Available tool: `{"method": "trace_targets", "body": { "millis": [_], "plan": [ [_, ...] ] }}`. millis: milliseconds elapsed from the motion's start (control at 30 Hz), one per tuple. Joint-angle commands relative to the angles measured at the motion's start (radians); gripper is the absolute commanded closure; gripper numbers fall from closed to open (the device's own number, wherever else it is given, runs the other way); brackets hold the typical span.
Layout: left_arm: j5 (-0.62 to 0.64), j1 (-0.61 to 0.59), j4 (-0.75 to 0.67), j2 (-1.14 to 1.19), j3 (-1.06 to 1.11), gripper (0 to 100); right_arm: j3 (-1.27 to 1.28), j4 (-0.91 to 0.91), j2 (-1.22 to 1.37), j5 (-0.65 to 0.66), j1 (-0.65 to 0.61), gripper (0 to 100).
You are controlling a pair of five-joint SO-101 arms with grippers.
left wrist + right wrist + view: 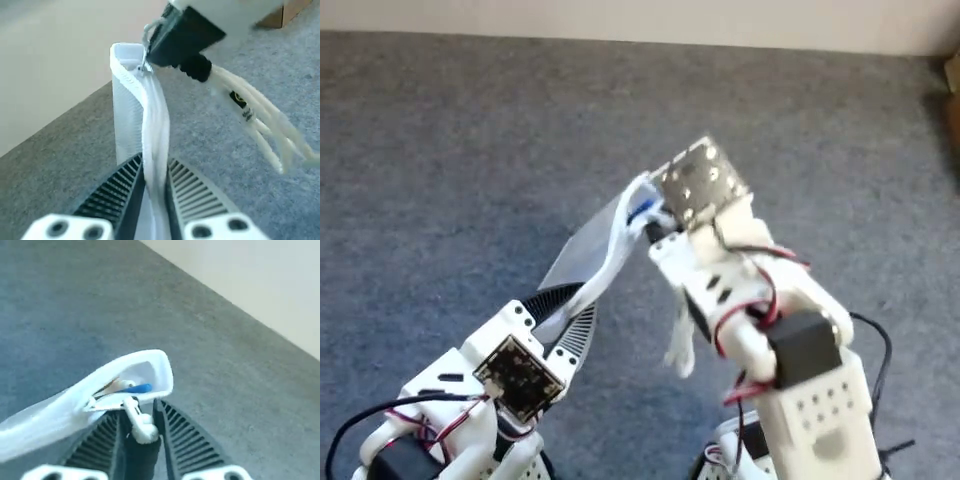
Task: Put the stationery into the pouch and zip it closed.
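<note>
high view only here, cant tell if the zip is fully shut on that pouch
Observer: Not yet. The right wrist view shows the pouch mouth gaping open at its end.
Operator: what is right holding
Observer: The right gripper is shut on the white zip pull, right at that open end.
Operator: and left
Observer: In the left wrist view the left gripper is clamped on the pouch's zip edge at the opposite end.
</note>
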Motion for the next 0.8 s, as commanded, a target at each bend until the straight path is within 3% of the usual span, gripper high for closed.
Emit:
{"method": "trace_targets", "body": {
  "millis": [0, 233, 500, 767],
  "plan": [
    [0.0, 0.013, 0.026, -0.015, 0.001, 99, -0.068, -0.11, 0.139, -0.014, 0.159, 99.3],
    [0.0, 0.016, 0.026, -0.015, 0.001, 99, -0.068, -0.189, 0.266, -0.014, 0.214, 99.3],
    [0.0, 0.016, 0.026, -0.015, 0.001, 99, -0.073, -0.196, 0.243, -0.009, 0.223, 99.3],
    [0.0, 0.013, 0.026, -0.015, 0.001, 99, -0.166, -0.205, 0.398, -0.008, 0.321, 99.3]
  ]
}}
